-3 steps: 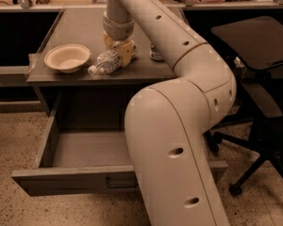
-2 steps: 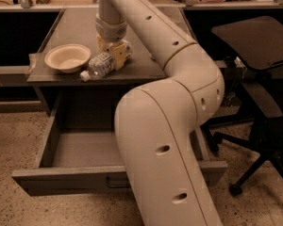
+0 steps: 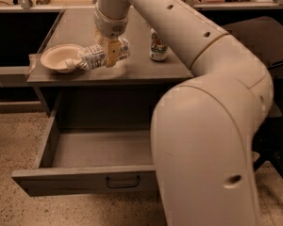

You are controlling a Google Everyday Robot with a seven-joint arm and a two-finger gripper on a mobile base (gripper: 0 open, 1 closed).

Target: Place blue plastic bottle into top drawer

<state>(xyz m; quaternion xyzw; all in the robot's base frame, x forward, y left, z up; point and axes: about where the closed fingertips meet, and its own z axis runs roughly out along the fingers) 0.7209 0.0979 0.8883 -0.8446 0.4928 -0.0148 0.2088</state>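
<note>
The blue plastic bottle (image 3: 92, 57), clear with a printed label and small white cap, lies on its side in my gripper (image 3: 112, 52), cap pointing left. The gripper is shut on the bottle's middle and holds it just above the front part of the table top (image 3: 80, 25), next to the bowl. The top drawer (image 3: 80, 180) is pulled open below the table, wide and shallow with a small dark handle (image 3: 123, 182) on its front panel. Its right part is hidden behind my arm.
A pale bowl (image 3: 60, 57) sits at the table's front left edge. A green-and-silver soda can (image 3: 158, 45) stands on the table to the right of the gripper. My large arm (image 3: 212, 126) fills the right foreground. A dark chair (image 3: 273, 46) stands at the right.
The gripper has carried the bottle leftward and slightly up, closer to the bowl. The soda can, hidden by the arm before, is now in view.
</note>
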